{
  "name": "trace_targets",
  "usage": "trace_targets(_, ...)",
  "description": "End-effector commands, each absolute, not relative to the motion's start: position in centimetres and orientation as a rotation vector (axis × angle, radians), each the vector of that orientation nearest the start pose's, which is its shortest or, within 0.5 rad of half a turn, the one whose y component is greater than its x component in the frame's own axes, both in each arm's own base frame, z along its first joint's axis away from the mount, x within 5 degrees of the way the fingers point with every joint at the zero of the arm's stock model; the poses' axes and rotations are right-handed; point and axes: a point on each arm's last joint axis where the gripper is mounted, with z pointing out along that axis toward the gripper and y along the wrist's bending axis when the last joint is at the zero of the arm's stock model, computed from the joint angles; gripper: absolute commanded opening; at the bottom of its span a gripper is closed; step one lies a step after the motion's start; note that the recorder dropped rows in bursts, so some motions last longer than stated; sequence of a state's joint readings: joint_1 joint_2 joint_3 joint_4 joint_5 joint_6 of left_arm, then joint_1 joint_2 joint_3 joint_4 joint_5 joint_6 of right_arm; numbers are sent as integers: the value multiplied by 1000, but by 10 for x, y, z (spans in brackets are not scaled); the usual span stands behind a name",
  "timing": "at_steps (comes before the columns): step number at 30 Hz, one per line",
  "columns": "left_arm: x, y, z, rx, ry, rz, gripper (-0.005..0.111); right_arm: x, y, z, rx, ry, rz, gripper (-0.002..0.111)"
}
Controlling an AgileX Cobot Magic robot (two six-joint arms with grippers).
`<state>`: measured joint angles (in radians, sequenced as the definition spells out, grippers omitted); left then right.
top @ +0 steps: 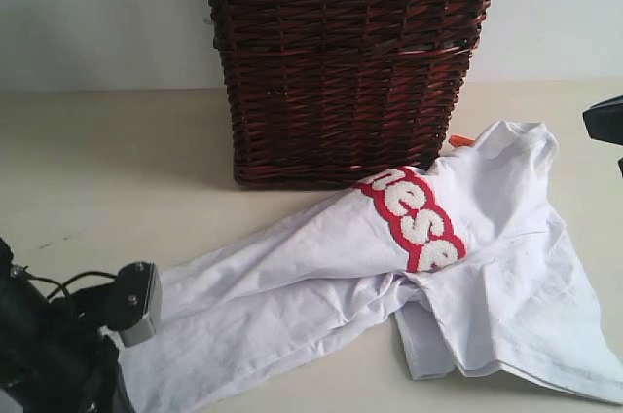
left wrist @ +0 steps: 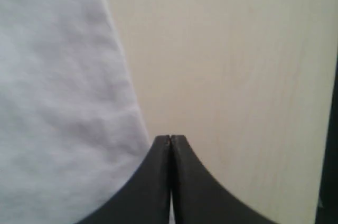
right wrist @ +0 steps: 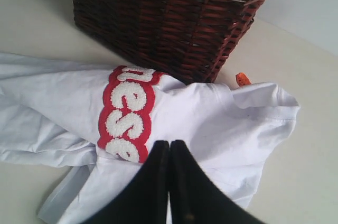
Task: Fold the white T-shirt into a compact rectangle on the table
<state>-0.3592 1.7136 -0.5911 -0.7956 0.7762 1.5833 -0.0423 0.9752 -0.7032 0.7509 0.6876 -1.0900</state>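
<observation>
Plainly, the white T-shirt [top: 389,277] is nowhere near a rectangle yet. It lies crumpled and twisted on the tabletop [top: 117,160], running from the near left up toward the right, where its far end sits just beside the foot of the dark wicker basket [top: 350,62]; whether it touches the basket I cannot tell. The red-edged lettering [top: 414,218] wraps over a bunched ridge in the middle, and a small orange object peeks out by the basket's right corner. The left tool [left wrist: 170,139] has its fingers pressed together with nothing between them, poised over bare tabletop just beside the shirt's near-left edge. The right tool [right wrist: 169,143] is likewise pressed together and empty, facing the cloth near the lettering; in the exterior view only a dark piece of that arm shows at the right edge, apart from the shirt. I judge the folding to be at its very start, with flattening needed first. Several things could go wrong. A pinch into the bunched middle may catch several layers and drag the whole heap rather than open it. Pulling toward the basket could snag cloth on the wicker. Neither tool can take hold of cloth until its fingers spread, and one lowered as it is would merely push the fabric into deeper wrinkles.
</observation>
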Motion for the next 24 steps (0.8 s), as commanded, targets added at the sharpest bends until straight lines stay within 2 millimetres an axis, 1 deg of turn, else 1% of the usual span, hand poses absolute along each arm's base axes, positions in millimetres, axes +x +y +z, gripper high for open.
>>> trace_targets(1, 205, -125, 135, 1649, 2315, -696, 0, 187, 31, 301, -682, 2104, 233, 0)
trace_targets(3, 207, -124, 132, 1634, 2321, -654, 0, 187, 31, 301, -682, 2104, 233, 0)
trace_targets(5, 206, -121, 123, 1647, 2342, -616, 0, 187, 31, 301, -682, 2104, 233, 0)
trace_targets(6, 205, -119, 119, 1667, 2342, -599, 0, 186, 31, 301, -682, 2102, 233, 0)
trace_targets(7, 203, -116, 111, 1748, 2303, -549, 0, 185, 31, 302, -682, 2098, 231, 0)
trace_targets(8, 205, -115, 109, 1773, 2277, -514, 0, 185, 31, 302, -683, 2099, 232, 0)
trace_targets(9, 210, -113, 107, 1762, 2261, -427, 0, 185, 31, 302, -685, 2099, 234, 0)
trace_targets(11, 219, -110, 106, 1724, 2247, -312, 0, 183, 32, 302, -697, 2105, 247, 0)
trace_targets(13, 220, -110, 106, 1718, 2243, -296, 0, 183, 33, 302, -700, 2107, 252, 0)
trace_targets(14, 220, -110, 107, 1711, 2246, -299, 0, 183, 33, 302, -700, 2107, 252, 0)
trace_targets(15, 219, -111, 113, 1667, 2256, -319, 0, 183, 33, 302, -700, 2107, 252, 0)
trace_targets(16, 216, -114, 120, 1634, 2258, -380, 0, 183, 33, 302, -700, 2107, 252, 0)
trace_targets(17, 213, -115, 122, 1638, 2262, -424, 0, 183, 33, 302, -700, 2107, 252, 0)
trace_targets(18, 208, -117, 123, 1640, 2286, -500, 0, 183, 33, 302, -699, 2107, 250, 0)
trace_targets(20, 193, -121, 124, 1659, 2332, -725, 0, 183, 32, 302, -697, 2106, 248, 0)
trace_targets(21, 187, -121, 121, 1668, 2351, -780, 0, 183, 32, 302, -697, 2106, 248, 0)
trace_targets(22, 182, -120, 116, 1678, 2371, -794, 0, 183, 32, 302, -697, 2106, 248, 0)
trace_targets(24, 179, -116, 110, 1685, 2383, -755, 0, 183, 32, 302, -697, 2106, 248, 0)
